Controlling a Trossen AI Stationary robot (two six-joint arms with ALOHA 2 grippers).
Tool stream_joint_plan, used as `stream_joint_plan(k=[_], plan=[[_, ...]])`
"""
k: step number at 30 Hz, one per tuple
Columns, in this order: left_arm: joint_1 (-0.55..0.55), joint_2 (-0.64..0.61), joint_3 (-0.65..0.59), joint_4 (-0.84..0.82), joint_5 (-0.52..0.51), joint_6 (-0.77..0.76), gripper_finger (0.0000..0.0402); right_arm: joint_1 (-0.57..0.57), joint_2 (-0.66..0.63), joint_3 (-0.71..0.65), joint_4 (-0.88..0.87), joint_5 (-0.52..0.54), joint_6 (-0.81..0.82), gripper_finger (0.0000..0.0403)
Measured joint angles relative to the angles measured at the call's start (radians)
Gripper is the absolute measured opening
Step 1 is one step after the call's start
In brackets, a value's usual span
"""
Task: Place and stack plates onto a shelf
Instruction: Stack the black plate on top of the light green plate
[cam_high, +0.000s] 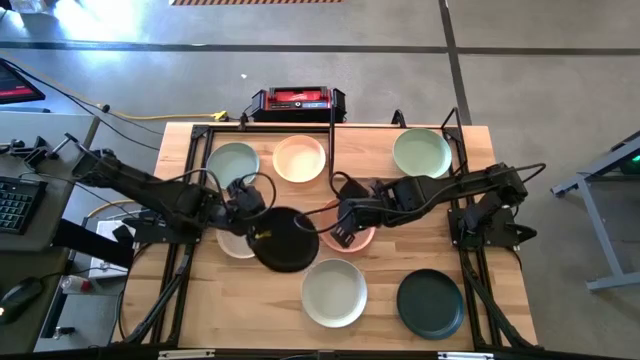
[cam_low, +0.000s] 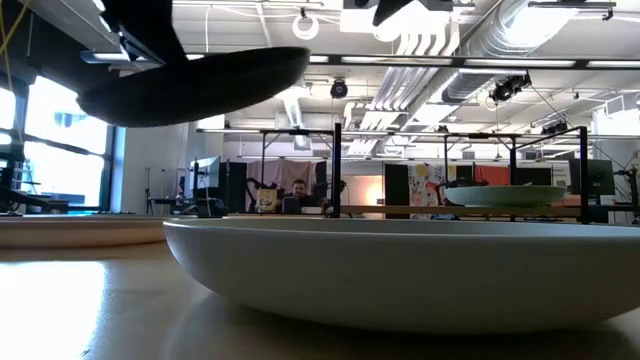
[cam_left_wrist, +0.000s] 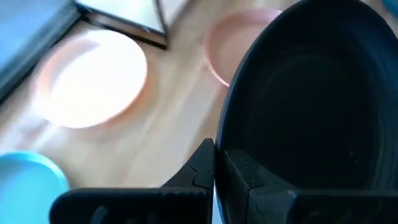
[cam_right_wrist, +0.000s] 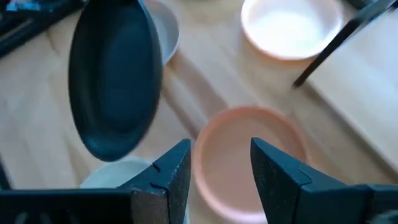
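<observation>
- The left gripper (cam_high: 252, 226) is clenching the rim of the black plate (cam_high: 285, 239), its fingers (cam_left_wrist: 239, 180) pinched together on the plate's near edge in the left wrist view.
- The black plate is hanging off the table beyond those jaws; the low view is showing it (cam_low: 195, 85) raised and slightly tilted high above the tabletop.
- The left arm is reaching in from the table's left side, stretched low toward the middle.
- Just beside the left jaws an off-white plate (cam_high: 236, 242) is lying flat, partly hidden under the arm and the black plate.
- The right gripper (cam_high: 340, 232) is standing released, its two fingers (cam_right_wrist: 283, 174) spread apart with nothing between them, hovering over the terracotta pink plate (cam_right_wrist: 249, 155).
- The right arm is stretching from the table's right side toward the centre, wrist bent downward.
- Beyond the right jaws, the right wrist view is catching the black plate edge-on and a cream plate (cam_right_wrist: 291, 26) farther off.
- Farther out, the shelf (cam_high: 350, 140) is carrying a pale green plate (cam_high: 233, 160); the cream plate and another green plate (cam_high: 422, 152) are lying on the table beside it.
- Nearer the front edge, a pale plate (cam_high: 334, 292) and a dark plate (cam_high: 430, 303) are resting on the table (cam_high: 505, 265).
- Only the low view is showing a person seated in the room behind; only the high view is showing the red-and-black box (cam_high: 297, 101) past the shelf.
</observation>
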Motion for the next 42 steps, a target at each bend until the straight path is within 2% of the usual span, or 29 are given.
stream_joint_plan(k=[5, 12, 22, 29, 33, 42], plan=[[0.047, 0.001, 0.021, 0.017, -0.08, 0.013, 0.0001, -0.005, 0.0, 0.0, 0.032, 0.119, -0.052, 0.0145], [0.073, 0.001, 0.051, 0.038, -0.154, 0.016, 0.0001, -0.016, 0.006, 0.0, 0.136, 0.2, -0.154, 0.0144], [0.073, 0.001, 0.085, 0.051, -0.223, 0.017, 0.0001, -0.038, 0.036, 0.0, 0.172, 0.191, -0.171, 0.0144], [0.073, 0.001, 0.085, 0.137, -0.227, 0.062, 0.0001, -0.044, 0.048, 0.0, 0.173, 0.183, -0.171, 0.0142], [0.073, 0.001, 0.085, 0.143, -0.227, 0.096, 0.0001, -0.047, 0.047, 0.0, 0.173, 0.183, -0.17, 0.0115], [0.073, 0.001, 0.085, 0.142, -0.235, 0.103, 0.0005, -0.066, 0.047, 0.0, 0.17, 0.155, -0.153, 0.0008]])
